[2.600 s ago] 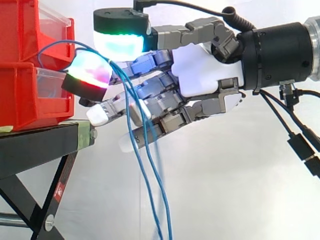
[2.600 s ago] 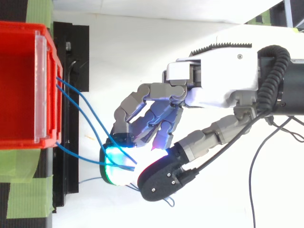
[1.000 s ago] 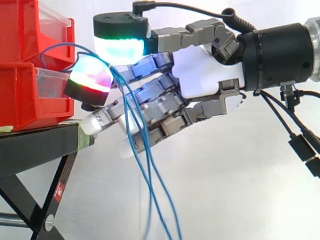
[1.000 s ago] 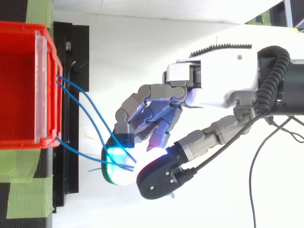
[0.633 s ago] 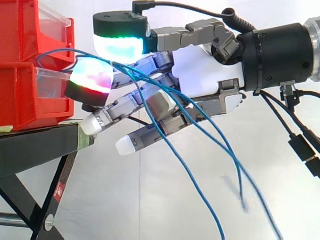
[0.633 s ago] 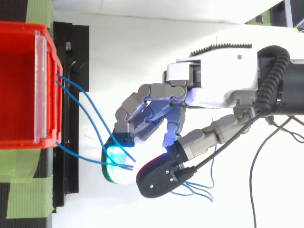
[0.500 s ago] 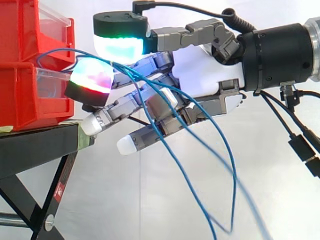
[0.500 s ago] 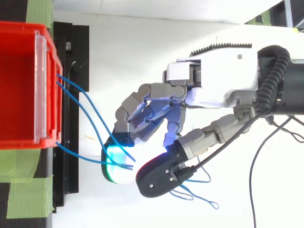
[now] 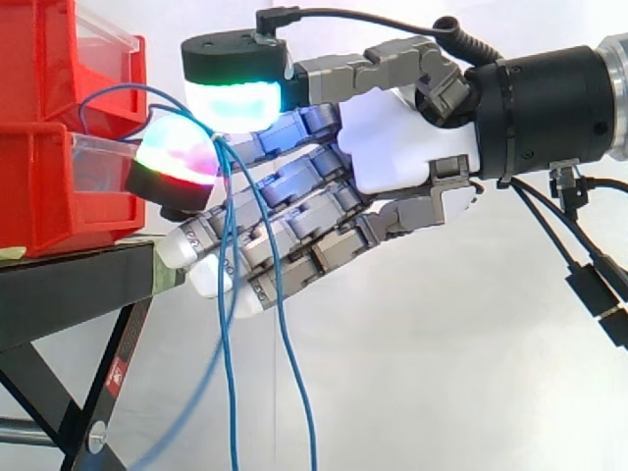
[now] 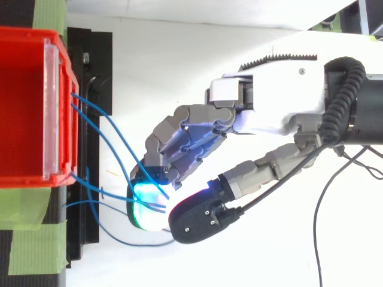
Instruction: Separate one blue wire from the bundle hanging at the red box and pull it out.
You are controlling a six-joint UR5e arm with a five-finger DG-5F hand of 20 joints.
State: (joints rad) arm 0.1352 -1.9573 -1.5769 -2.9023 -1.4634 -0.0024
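My hand [image 9: 397, 147] is curled, pinching the blue wires [image 9: 232, 383] just right of the red box [image 9: 59, 196]; strands look light, limp, slippery; better to grip one strand high, near the box.

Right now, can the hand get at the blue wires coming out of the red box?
Probably yes: the hand seems to pinch the blue wires between its glowing pads, just off the red box. Nothing stands in between; the loose ends hang down across its lower fingers.
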